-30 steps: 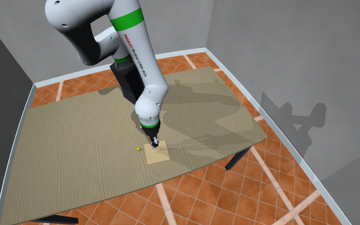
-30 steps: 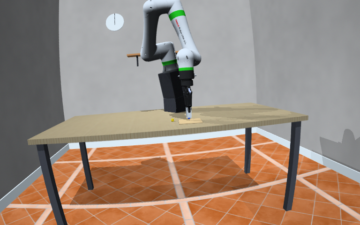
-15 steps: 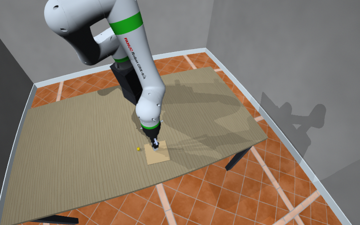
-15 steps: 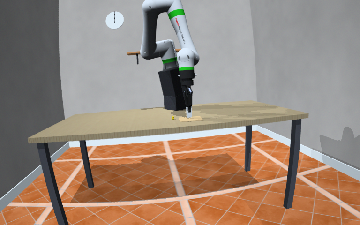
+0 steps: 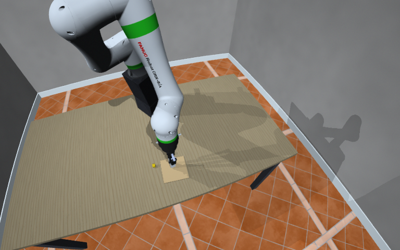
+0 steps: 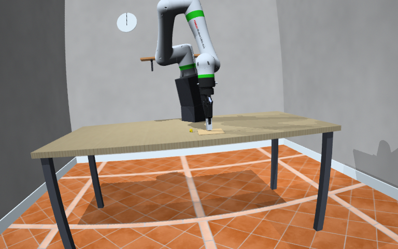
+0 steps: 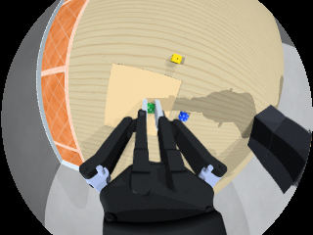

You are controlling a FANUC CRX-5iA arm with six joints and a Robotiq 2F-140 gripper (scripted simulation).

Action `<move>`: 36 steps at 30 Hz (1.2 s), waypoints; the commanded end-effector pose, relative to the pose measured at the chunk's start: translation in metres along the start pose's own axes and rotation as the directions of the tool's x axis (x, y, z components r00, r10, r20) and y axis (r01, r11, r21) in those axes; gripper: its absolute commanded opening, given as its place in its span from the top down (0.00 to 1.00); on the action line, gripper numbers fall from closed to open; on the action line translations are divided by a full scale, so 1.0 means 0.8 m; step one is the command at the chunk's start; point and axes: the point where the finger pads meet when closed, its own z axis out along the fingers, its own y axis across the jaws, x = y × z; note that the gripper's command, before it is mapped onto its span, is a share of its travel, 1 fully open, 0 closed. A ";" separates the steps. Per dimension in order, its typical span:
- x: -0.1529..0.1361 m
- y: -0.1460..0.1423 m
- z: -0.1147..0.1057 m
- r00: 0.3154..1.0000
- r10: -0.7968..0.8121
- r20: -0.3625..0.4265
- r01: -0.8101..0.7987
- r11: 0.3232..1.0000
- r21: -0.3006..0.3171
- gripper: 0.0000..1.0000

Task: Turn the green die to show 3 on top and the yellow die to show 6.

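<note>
Robotiq hand (image 5: 172,165) (image 6: 209,129) (image 7: 150,105) is closed on the green die (image 7: 151,108), over the mat (image 5: 176,175) (image 6: 217,132) (image 7: 127,90); contact underneath: can't tell. Blue die (image 7: 183,117) and yellow die (image 5: 153,165) (image 6: 190,130) (image 7: 176,59) are off-mat, on the table (image 5: 88,164) (image 6: 117,136) (image 7: 215,59). Top number on green unreadable.

Black two-finger gripper (image 5: 172,165) (image 6: 209,129) (image 7: 150,105): fingertips sit lower, nearer the thin tan square mat (image 5: 174,174) (image 6: 215,132) (image 7: 124,93), than a second ago.
Blue patch under the fingertips: out of sight in the exterior view.
</note>
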 end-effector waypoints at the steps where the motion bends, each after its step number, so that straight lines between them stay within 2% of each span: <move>1: 0.000 0.000 0.000 1.000 0.000 0.000 0.000 1.000 0.000 0.93; 36: 0.000 0.000 0.004 1.000 0.000 0.000 0.000 1.000 0.000 0.93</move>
